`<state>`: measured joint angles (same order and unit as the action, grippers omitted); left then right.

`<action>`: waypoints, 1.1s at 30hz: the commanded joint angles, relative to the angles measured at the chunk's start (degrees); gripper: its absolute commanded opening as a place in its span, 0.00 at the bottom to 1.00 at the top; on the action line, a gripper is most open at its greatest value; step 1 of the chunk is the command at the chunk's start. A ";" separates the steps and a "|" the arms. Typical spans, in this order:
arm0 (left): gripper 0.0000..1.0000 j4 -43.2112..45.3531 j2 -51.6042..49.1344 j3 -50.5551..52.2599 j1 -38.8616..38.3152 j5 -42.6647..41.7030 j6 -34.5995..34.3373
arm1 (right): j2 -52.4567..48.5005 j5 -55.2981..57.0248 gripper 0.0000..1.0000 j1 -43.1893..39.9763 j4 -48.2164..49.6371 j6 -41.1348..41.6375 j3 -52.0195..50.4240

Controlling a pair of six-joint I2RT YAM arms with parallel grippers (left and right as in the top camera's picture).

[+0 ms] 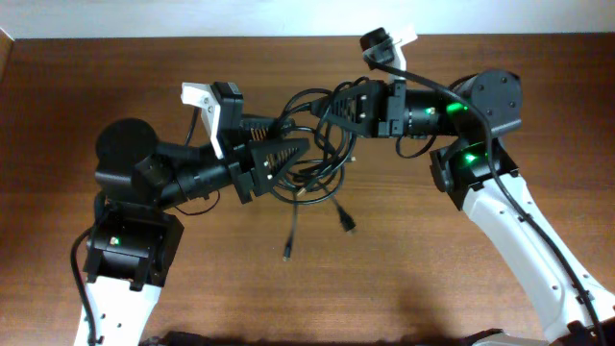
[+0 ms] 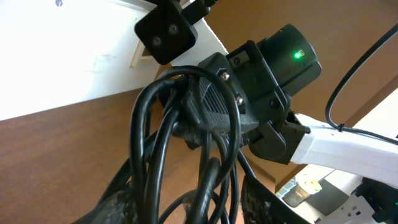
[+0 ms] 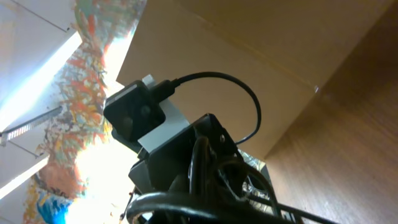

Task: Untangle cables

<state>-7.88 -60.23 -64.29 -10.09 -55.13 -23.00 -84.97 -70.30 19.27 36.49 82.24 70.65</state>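
A tangle of thin black cables [image 1: 322,171] hangs above the wooden table between my two grippers. My left gripper [image 1: 306,144] comes in from the left and is closing on the bundle. My right gripper [image 1: 325,111] comes in from the right and is shut on loops at the top of the tangle. Two loose ends with plugs [image 1: 287,254] [image 1: 349,225] trail down onto the table. In the left wrist view the cables [image 2: 155,124] run between my left gripper's fingers [image 2: 193,208] up to the right gripper [image 2: 214,109]. In the right wrist view cables [image 3: 186,202] cross the bottom, in front of the left gripper [image 3: 186,155].
The brown wooden table [image 1: 452,288] ends at a white wall along the back [image 1: 288,17]. The left arm's base [image 1: 151,344] stands at the front left. The right arm [image 1: 471,159] stands on the right. Both grippers are close together at mid table.
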 commanded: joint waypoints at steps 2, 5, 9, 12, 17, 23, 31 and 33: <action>0.12 -1.20 -0.02 -0.17 0.02 -0.59 0.20 | 0.04 1.99 0.04 0.59 0.42 -0.76 1.68; 0.00 -1.90 0.00 -0.17 0.31 2.38 0.22 | 0.04 1.25 0.04 0.55 0.42 0.04 1.68; 0.00 -2.05 0.04 -0.17 13.64 7.85 0.76 | 0.04 -10.91 0.04 -2.47 -0.72 4.22 1.68; 0.00 -2.25 0.04 -0.17 23.56 2.73 0.11 | 0.04 -12.90 0.04 -4.76 -0.72 4.20 1.68; 0.00 -2.16 0.04 -0.17 31.32 -0.81 0.11 | 0.04 -13.14 0.04 -6.29 -0.72 4.20 1.68; 0.00 6.32 0.15 -0.28 46.56 -0.68 -10.10 | 0.04 -15.04 0.05 -9.70 -0.74 4.20 1.68; 0.01 13.92 0.22 -2.10 48.87 -1.49 -15.17 | 0.04 -14.08 0.13 -23.26 -0.68 3.52 1.68; 0.02 13.92 0.22 -2.21 48.87 -1.73 -15.41 | 0.04 -13.07 0.47 -29.66 -0.66 3.50 1.68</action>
<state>5.69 -59.68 -64.86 38.13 -61.80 -36.58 -85.78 -84.01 -4.03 35.38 86.56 71.26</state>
